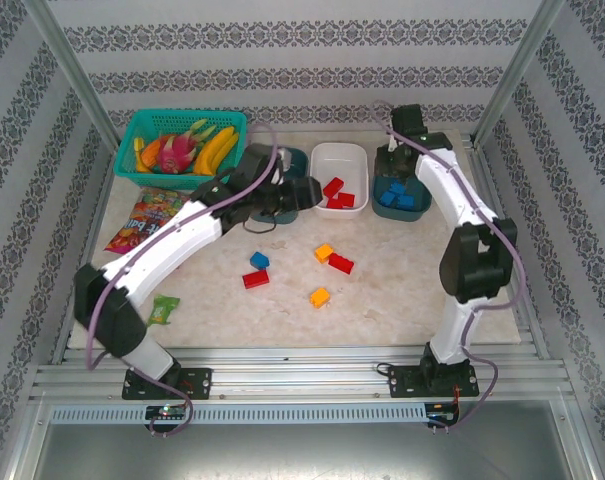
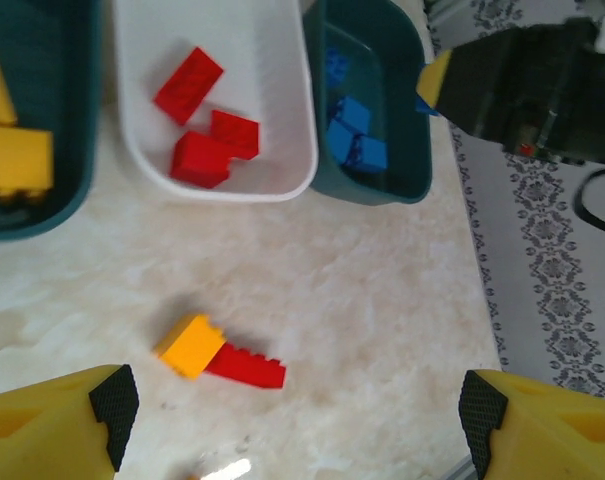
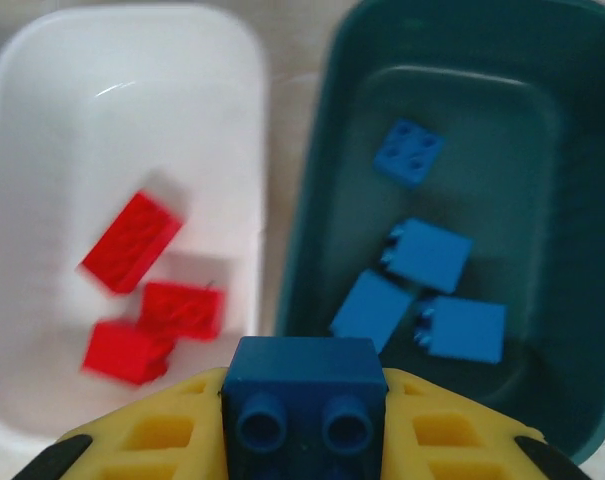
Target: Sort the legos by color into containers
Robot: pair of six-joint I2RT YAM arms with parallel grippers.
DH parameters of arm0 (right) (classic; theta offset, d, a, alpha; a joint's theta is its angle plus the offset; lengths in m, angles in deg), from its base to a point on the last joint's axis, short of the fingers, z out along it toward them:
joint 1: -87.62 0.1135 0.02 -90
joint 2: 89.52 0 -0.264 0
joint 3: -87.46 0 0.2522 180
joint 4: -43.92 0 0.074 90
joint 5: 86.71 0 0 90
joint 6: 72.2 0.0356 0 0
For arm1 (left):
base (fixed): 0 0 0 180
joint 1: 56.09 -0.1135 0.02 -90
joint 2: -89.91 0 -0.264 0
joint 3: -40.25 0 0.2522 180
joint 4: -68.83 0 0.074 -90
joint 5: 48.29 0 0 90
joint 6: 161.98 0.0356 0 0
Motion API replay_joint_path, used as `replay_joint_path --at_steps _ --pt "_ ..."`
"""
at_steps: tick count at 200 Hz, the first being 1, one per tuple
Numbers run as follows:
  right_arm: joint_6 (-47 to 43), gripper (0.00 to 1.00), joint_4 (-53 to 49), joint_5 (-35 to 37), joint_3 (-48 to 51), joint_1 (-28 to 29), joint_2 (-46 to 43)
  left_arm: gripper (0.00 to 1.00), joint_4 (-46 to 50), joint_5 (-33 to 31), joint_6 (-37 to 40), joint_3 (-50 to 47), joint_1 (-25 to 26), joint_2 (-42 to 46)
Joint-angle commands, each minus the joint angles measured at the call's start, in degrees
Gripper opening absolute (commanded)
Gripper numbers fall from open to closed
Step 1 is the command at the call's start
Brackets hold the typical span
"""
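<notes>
Overhead: we see both arms reaching toward the far side of the marbled table (image 1: 412, 290), where three tubs stand in a row.
Right gripper (image 3: 304, 430): its yellow fingers are clamped on a dark blue lego (image 3: 304, 372), studs facing the wrist camera, held aloft over the right-hand end of the row.
Right teal tub (image 3: 542, 200): four blue legos (image 3: 427, 255) lie on its floor.
White tub (image 3: 132, 100): this is the middle of the row, and we count three red legos (image 3: 182, 308) inside, two of them touching.
Left teal tub (image 2: 52, 210): yellow legos (image 2: 19, 160) rest inside.
Left gripper (image 2: 300, 440): its fingers are spread wide with nothing between them, hanging over the table just near of the tubs.
Below it: an orange lego (image 2: 190, 345) touches a red lego (image 2: 247, 367) on the bare table.
Mid-table: we count five loose legos (image 1: 255, 279) in all, one blue, two red and two orange.
Far left: a bright teal mesh basket (image 1: 132, 178) holds toy fruit (image 1: 197, 145), and a snack bag (image 1: 147, 220) lies just near of it.
</notes>
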Motion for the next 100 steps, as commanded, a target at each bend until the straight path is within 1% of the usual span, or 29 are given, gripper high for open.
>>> replay_joint_path --at_steps 1,28,64,81,100 --pt "5.72 0.25 -3.78 3.27 -7.87 -3.17 7.39 0.86 -3.38 4.6 2.75 7.4 0.94 -5.95" --pt "9.74 0.26 -8.37 4.0 -20.62 -6.23 18.47 0.85 -1.95 6.65 4.24 16.17 1.2 -14.33" --pt "13.84 0.27 -13.62 5.14 -34.25 -8.06 29.95 0.85 -0.17 8.11 4.88 25.18 1.54 -22.48" --pt "16.34 0.28 -15.4 4.9 -37.75 -8.86 33.56 0.84 0.28 8.64 4.98 28.26 1.65 -25.03" --pt "17.47 0.3 -14.4 3.2 -38.24 -9.26 35.22 0.84 0.96 9.21 5.24 31.1 1.82 -27.27"
